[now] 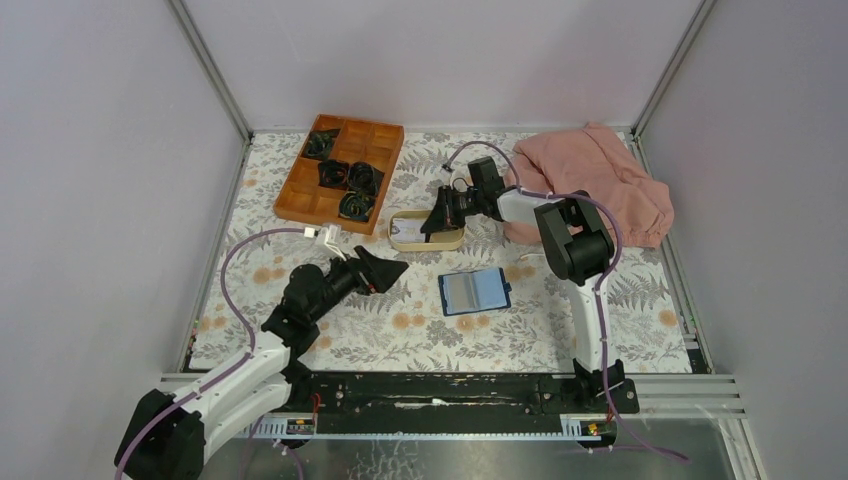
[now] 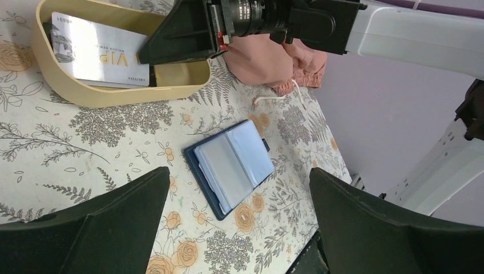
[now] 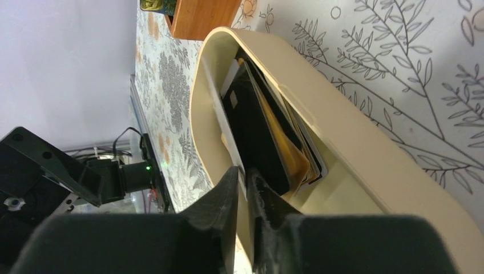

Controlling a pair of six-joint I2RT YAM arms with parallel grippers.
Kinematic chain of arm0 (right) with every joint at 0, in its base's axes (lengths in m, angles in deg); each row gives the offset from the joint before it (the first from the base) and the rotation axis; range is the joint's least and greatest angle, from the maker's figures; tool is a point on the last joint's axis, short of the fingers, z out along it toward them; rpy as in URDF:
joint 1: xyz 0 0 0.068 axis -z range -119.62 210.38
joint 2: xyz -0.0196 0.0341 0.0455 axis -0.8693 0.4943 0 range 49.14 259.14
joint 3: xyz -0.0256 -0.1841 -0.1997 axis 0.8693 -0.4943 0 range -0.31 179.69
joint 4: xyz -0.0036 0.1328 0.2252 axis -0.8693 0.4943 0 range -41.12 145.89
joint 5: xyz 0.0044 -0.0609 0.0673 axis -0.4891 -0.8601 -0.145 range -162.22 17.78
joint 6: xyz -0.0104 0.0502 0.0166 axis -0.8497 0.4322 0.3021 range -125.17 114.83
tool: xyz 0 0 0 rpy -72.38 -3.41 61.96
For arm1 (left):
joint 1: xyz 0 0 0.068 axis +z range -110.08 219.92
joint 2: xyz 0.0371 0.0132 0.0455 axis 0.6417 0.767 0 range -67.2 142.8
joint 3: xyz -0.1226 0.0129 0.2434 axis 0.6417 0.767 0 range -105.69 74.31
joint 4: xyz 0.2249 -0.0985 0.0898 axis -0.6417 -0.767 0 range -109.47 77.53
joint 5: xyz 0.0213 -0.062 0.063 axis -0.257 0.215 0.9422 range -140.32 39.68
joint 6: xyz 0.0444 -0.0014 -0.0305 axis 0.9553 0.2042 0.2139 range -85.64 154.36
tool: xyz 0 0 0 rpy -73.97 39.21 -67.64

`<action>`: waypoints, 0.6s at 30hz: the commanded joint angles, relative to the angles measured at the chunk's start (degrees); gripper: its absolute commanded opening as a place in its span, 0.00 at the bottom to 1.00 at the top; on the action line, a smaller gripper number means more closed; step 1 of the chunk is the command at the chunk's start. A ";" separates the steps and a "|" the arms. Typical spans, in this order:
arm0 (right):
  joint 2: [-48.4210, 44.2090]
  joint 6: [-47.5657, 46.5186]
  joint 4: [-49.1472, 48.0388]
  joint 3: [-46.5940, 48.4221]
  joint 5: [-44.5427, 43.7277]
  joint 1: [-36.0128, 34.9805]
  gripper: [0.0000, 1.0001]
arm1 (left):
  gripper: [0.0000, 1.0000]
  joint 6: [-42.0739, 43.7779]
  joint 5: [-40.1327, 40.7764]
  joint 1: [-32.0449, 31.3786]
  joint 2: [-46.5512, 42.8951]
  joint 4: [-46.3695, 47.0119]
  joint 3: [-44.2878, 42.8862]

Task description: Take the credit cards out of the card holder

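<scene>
The navy card holder [image 1: 474,291] lies open on the floral tabletop with its pale blue pockets up; it also shows in the left wrist view [image 2: 231,165]. My left gripper [image 1: 385,270] is open and empty, hovering just left of it, with its fingers wide apart in its wrist view [image 2: 240,174]. My right gripper [image 1: 432,222] reaches into the beige oval dish [image 1: 400,241]. In its wrist view [image 3: 244,174] it is shut on the edge of a pale credit card [image 3: 230,134]. A black card [image 3: 257,125] and other cards stand stacked in the dish [image 3: 354,137]. The left wrist view shows a silver card [image 2: 97,51] there.
An orange compartment tray [image 1: 340,170] with black items stands at the back left. A pink cloth [image 1: 600,180] lies at the back right, behind the right arm. Grey walls close in both sides of the table.
</scene>
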 commanded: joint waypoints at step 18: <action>-21.99 -9.36 10.29 -5.33 -19.08 0.88 0.47 | 0.99 2.38 -2.00 -1.15 6.77 7.18 -0.86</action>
